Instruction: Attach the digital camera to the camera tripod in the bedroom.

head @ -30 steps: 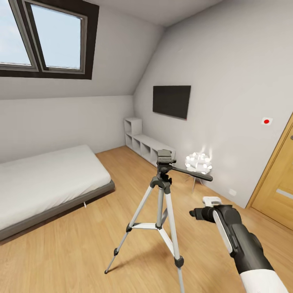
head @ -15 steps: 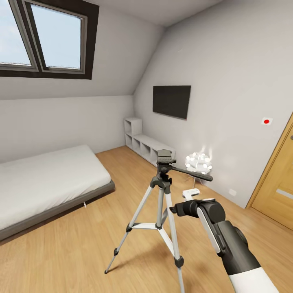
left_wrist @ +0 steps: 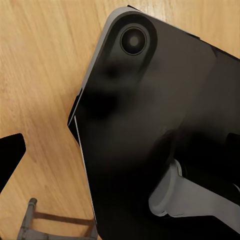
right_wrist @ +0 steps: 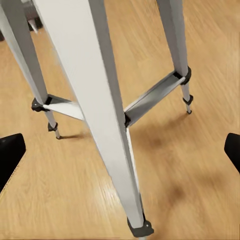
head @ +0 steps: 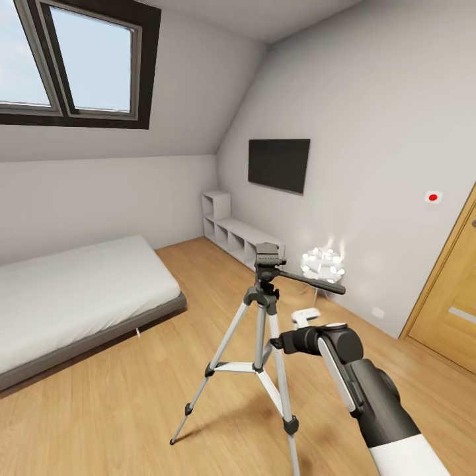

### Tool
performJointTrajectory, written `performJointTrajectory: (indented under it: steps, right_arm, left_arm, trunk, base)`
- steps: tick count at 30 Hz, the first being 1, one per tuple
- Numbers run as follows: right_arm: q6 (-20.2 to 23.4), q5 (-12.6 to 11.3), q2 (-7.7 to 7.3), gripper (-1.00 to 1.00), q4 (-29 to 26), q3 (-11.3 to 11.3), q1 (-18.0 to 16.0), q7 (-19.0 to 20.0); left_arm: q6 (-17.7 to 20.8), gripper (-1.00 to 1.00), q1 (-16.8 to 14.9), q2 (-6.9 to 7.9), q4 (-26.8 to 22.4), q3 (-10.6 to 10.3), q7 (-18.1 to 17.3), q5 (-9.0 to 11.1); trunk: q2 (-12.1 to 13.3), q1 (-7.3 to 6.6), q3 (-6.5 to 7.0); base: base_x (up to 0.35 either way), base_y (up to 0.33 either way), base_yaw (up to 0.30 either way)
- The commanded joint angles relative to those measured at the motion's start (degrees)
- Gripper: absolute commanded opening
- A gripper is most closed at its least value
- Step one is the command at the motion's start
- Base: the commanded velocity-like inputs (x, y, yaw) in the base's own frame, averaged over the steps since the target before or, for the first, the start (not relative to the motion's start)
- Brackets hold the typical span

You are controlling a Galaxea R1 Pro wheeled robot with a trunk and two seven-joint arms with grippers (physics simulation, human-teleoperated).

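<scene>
The right gripper (head: 277, 344) points away in the head view, its jaw gap hidden. The right wrist view crops the camera tripod (right_wrist: 107, 115) above the jaws and both fingertips (right_wrist: 10, 155). A blurred dark robot panel (left_wrist: 160, 130) blocks beyond the left jaws.

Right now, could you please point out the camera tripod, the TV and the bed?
camera tripod (head: 269, 255): head view, on its dark grey head.
TV (head: 279, 164): head view, screen centre.
bed (head: 73, 291): head view, mattress top.

head: high, facing bedroom corner | right wrist: close on camera tripod (right_wrist: 107, 115) legs, shared with head (head: 264, 330)
</scene>
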Motion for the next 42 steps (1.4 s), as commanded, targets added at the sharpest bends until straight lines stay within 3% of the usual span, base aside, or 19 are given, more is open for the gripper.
performJointTrajectory:
  steps: [1, 11, 18, 19, 23, 42]
  right_arm:
    - [0.2, -0.3, -0.04, 1.00, 0.1, 0.1, -0.1, 0.2]
    - [-1.3, -0.3, -0.08, 1.00, 2.7, 0.0, 0.0, 4.5]
    - [-8.6, -0.3, -0.19, 1.00, 6.8, 0.0, 0.0, 4.9]
    - [-12.2, -0.3, -0.24, 1.00, 9.3, 0.0, 0.0, 5.0]
    - [-15.1, 0.0, -0.28, 1.00, 11.0, 0.0, 0.0, 5.0]
    - [-18.4, 0.0, -0.04, 1.00, 11.6, 0.1, 0.0, 4.8]
  left_arm:
    - [-0.1, 1.00, 0.0, 0.00, -0.1, 0.2, 0.0, 0.1]
    - [-0.1, 1.00, 0.0, -0.02, -0.1, 0.2, 0.0, 0.1]
    - [-0.1, 1.00, 0.0, -0.03, -0.1, 0.2, 0.0, 0.1]
    - [-0.1, 1.00, 0.0, -0.03, -0.1, 0.2, 0.0, 0.1]
    - [-0.1, 1.00, 0.0, -0.04, -0.1, 0.2, 0.0, 0.1]
    - [-0.1, 1.00, 0.0, -0.02, -0.1, 0.2, 0.0, 0.1]
  trunk:
    - [-0.1, 0.04, -0.12]
    - [-0.1, 0.04, -0.12]
    - [-0.1, 0.04, -0.12]
    - [-0.1, 0.04, -0.12]
    - [-0.1, 0.04, -0.12]
    - [-0.1, 0.04, -0.12]
  base:
    - [0.000, 0.000, 0.000]
    - [0.000, 0.000, 0.000]
    - [0.000, 0.000, 0.000]
    - [0.000, 0.000, 0.000]
    - [0.000, 0.000, 0.000]
    - [0.000, 0.000, 0.000]
